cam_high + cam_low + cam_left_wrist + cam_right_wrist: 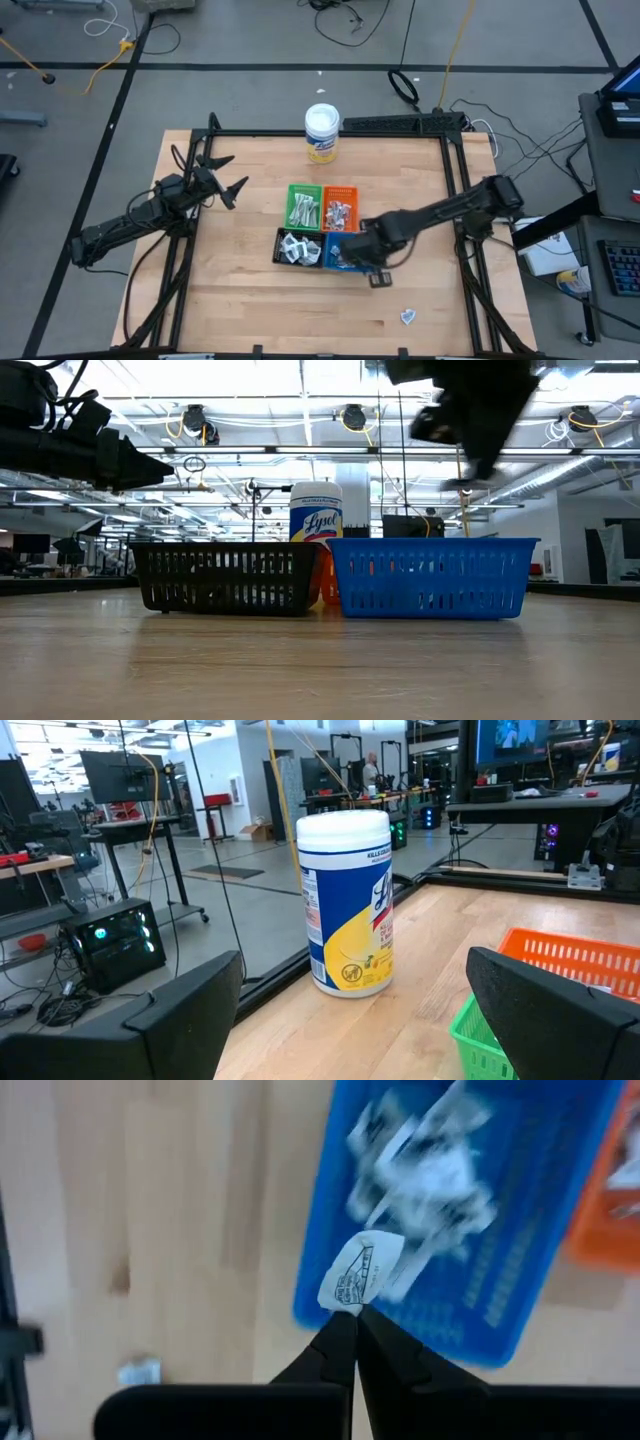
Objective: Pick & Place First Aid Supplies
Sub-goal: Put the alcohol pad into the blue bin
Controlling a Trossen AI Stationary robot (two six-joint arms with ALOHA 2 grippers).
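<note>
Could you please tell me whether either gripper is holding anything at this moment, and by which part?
The right gripper pinches a small flat white packet with dark print by its edge, jaws shut on it. The left gripper holds nothing.

A robotics lab or workshop in a large open industrial hall. Exposed ceiling pipes and strip lights (300, 420) run overhead, benches carry monitors (120, 775) and a lit computer case (112, 942), and cables (345, 20) trail over the grey floor.
</note>
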